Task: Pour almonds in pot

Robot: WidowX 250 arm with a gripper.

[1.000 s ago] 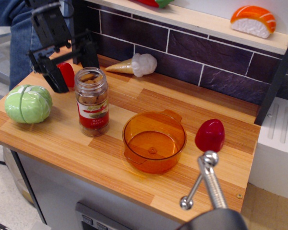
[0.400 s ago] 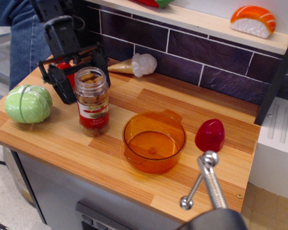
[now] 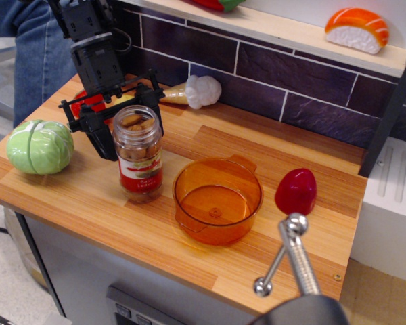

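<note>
Moving down and toward the front, the black gripper [image 3: 130,114] now has one finger on each side of the jar [image 3: 139,153]; a second ago it was up by the back left corner. The jar has slid a little to the right, closer to the pot [image 3: 217,200].

The jaws are spread wide around the top of the jar. Whether the fingers touch the jar is hard to tell.

The jar is clear plastic with no lid on it. It stands up straight on the wooden counter [image 3: 277,264]. Brown almonds [image 3: 136,124] fill it up near the top. A red and white label wraps around its lower half.

The pot is see-through orange, round and wide, with two small handles. Nothing is in it. It sits just to the right of the jar, not touching it.

A green cabbage toy [image 3: 40,146] sits at the left. A shiny dark red egg toy [image 3: 296,191] sits right of the pot. An ice cream cone toy [image 3: 189,92] lies by the dark tile wall.
</note>
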